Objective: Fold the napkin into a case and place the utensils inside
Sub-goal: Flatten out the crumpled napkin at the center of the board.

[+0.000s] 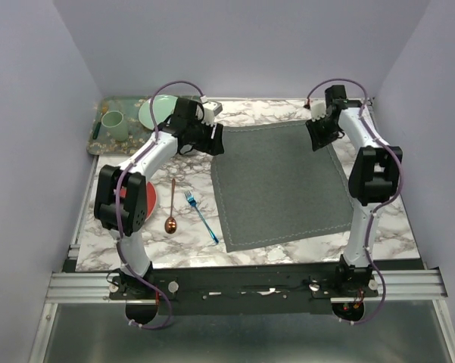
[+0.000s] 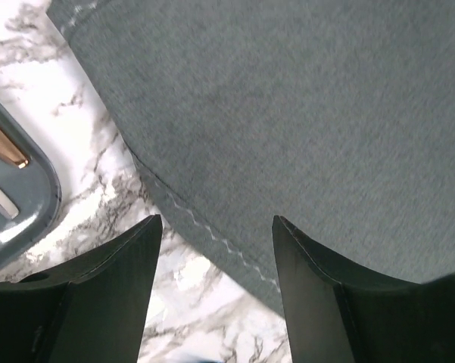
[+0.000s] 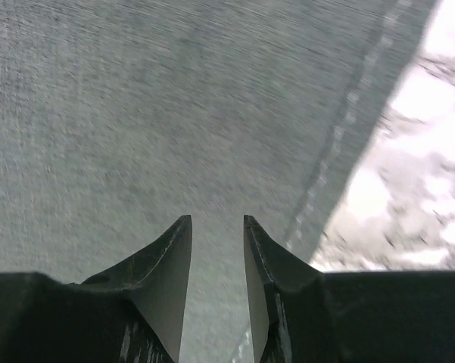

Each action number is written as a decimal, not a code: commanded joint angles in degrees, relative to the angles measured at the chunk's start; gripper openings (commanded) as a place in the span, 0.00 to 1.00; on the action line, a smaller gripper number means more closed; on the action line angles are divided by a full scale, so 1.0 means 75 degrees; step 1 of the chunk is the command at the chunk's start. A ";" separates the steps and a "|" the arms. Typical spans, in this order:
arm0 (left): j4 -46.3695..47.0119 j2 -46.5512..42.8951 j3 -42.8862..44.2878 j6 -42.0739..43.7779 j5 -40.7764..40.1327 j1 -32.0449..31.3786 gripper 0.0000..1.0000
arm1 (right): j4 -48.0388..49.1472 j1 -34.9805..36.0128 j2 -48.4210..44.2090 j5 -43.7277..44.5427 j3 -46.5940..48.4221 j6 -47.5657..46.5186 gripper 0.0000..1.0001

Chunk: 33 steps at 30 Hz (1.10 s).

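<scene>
While the spoon (image 1: 172,203) and fork (image 1: 201,218) are lying left of the flat napkin (image 1: 280,185), the left gripper (image 2: 216,219) is hanging wide open and empty at its far-left corner, the right gripper (image 3: 217,219) half open, empty, at the far-right one.

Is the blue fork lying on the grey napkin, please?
No, the blue fork lies on the marble table beside the copper spoon, left of the napkin.
</scene>
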 commanded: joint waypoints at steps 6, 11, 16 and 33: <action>0.0568 0.1287 0.1222 -0.1464 -0.0664 0.0120 0.71 | -0.0114 0.0131 0.0835 0.0734 -0.0569 -0.0071 0.41; 0.0440 0.2073 0.1856 -0.1453 -0.1345 0.0085 0.72 | -0.0092 0.0119 0.0567 0.0898 -0.1201 -0.0305 0.41; 0.0299 0.2821 0.2570 -0.1160 -0.1428 -0.0055 0.73 | -0.0056 0.0119 0.0378 0.0781 -0.1542 -0.0282 0.41; 0.0015 0.2415 0.2224 0.0165 -0.0890 -0.1931 0.62 | -0.0244 0.0072 0.0238 0.0605 -0.1307 -0.0141 0.41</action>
